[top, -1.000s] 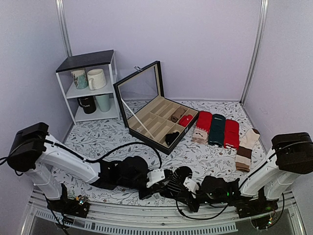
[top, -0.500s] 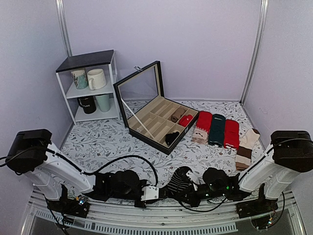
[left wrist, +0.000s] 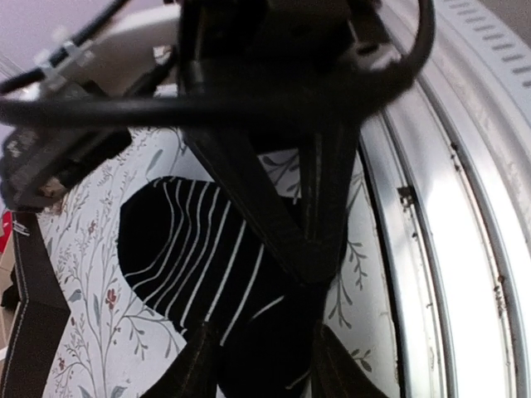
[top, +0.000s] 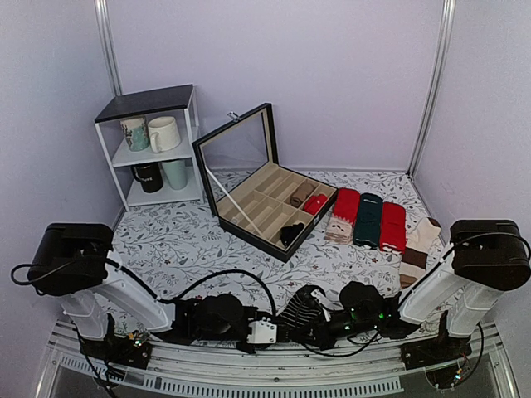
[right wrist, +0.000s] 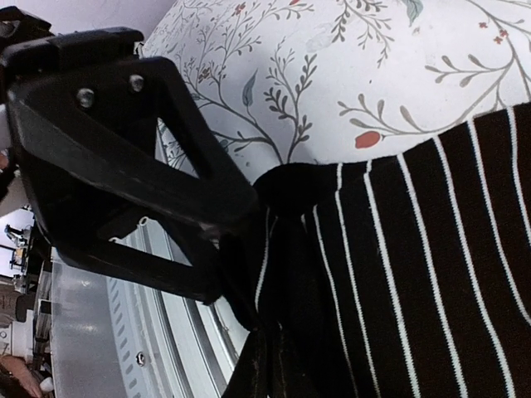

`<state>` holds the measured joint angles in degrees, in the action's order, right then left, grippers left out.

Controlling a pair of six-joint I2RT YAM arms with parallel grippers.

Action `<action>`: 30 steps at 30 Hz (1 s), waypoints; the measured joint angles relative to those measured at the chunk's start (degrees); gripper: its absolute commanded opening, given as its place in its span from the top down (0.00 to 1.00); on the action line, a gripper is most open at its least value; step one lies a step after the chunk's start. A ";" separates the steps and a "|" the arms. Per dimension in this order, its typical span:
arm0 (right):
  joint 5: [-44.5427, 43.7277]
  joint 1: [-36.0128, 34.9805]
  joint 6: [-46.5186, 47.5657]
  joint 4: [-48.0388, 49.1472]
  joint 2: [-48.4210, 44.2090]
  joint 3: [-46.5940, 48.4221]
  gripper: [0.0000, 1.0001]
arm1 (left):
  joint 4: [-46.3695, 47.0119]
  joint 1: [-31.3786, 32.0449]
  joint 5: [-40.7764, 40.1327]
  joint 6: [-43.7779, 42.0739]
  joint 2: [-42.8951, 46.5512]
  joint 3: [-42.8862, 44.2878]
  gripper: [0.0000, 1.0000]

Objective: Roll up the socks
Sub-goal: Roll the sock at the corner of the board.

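Pinching the socks (right wrist: 431, 265) on the tabletop (right wrist: 373, 66), the right hand (right wrist: 267, 240) is clenched; whether the left hand (left wrist: 261, 365) grips them is unclear.

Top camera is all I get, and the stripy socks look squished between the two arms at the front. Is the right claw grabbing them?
Observer: Yes. The right wrist camera shows the right claw shut, pinching a bunched edge of the socks.
Operator: What about the left claw?
Observer: In its own camera the left claw has its fingers apart with sock fabric between them. I can't tell whether they squeeze it.
Operator: Are the socks sliding off the table?
Observer: No. The left wrist camera shows them lying on the flowered cloth, stopping short of the metal rail.
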<state>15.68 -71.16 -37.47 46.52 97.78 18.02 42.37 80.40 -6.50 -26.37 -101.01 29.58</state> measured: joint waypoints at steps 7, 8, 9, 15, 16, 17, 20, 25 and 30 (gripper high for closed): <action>0.94 0.39 -0.04 -0.20 -0.02 0.02 0.97 | -3.74 0.04 0.94 0.74 -1.81 1.57 0.80; 1.03 0.44 -0.04 -0.20 -0.02 0.02 0.97 | -4.26 0.07 1.01 0.98 -1.84 1.84 0.85; 1.18 0.52 -0.07 -0.24 -0.02 0.02 0.97 | -5.11 0.07 1.05 1.03 -1.90 2.32 0.87; 2.34 0.98 -0.09 -0.57 -0.15 -0.02 0.97 | -8.55 0.13 1.53 2.60 -2.29 4.31 1.00; 2.51 1.07 -0.09 -0.63 -0.20 -0.02 0.96 | -8.87 0.13 1.53 2.93 -2.29 4.46 1.00; 2.71 1.11 -0.09 -0.79 -0.28 -0.02 0.94 | -9.22 0.11 1.53 3.39 -2.29 4.68 1.00; 3.13 1.33 -0.13 -1.46 -0.79 -0.11 0.89 | -11.13 0.11 1.86 4.48 -2.29 5.77 1.00; 2.56 1.66 0.42 -3.96 -4.39 -1.11 0.81 | -13.40 -0.74 5.07 9.07 -2.03 6.56 1.00; -1.84 1.79 3.56 -8.76 -12.07 -4.11 0.74 | -16.50 -3.34 10.27 14.45 -2.03 8.22 1.00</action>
<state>13.85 -69.36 -33.91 37.76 85.71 13.91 25.87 77.06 3.77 -11.92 -103.04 37.80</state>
